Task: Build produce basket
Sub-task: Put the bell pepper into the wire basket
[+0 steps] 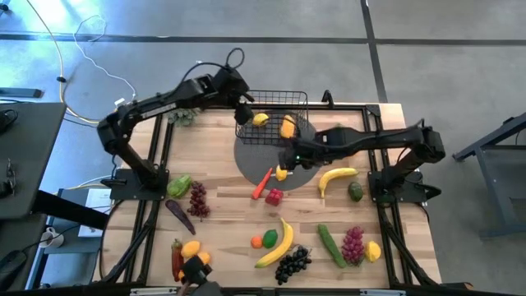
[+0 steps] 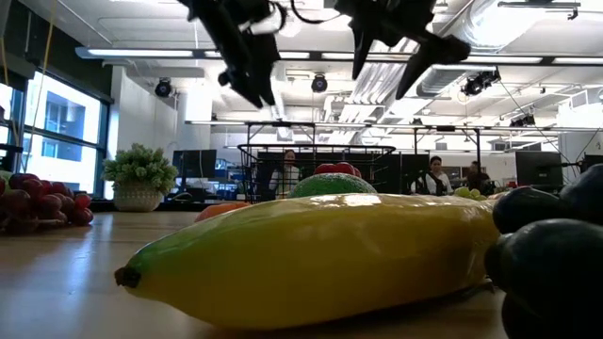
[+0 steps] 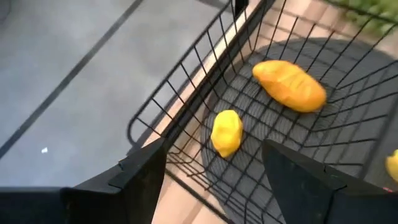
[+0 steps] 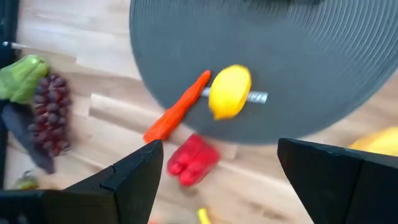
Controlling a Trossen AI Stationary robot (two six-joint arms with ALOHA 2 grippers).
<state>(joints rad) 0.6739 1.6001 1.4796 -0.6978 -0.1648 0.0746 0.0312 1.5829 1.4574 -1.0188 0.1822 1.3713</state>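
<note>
Wooden tabletop holds the basket (image 1: 274, 115) at its far edge, on a grey round mat (image 1: 255, 156), with only two yellow pieces inside. Left gripper (image 1: 244, 113) hovers open over the basket; right gripper (image 1: 289, 160) hangs open above a lemon (image 1: 282, 173) on the mat. Most produce lies scattered nearer than the basket, so the job seems barely begun.

Basket (image 1: 275, 115) at mat's (image 1: 251, 160) 12 o'clock edge, lemon (image 1: 260, 119) and mango (image 1: 287, 127) inside. Carrot (image 1: 262, 182) at mat's 6 o'clock; banana (image 1: 337, 178) at 4 o'clock.
</note>
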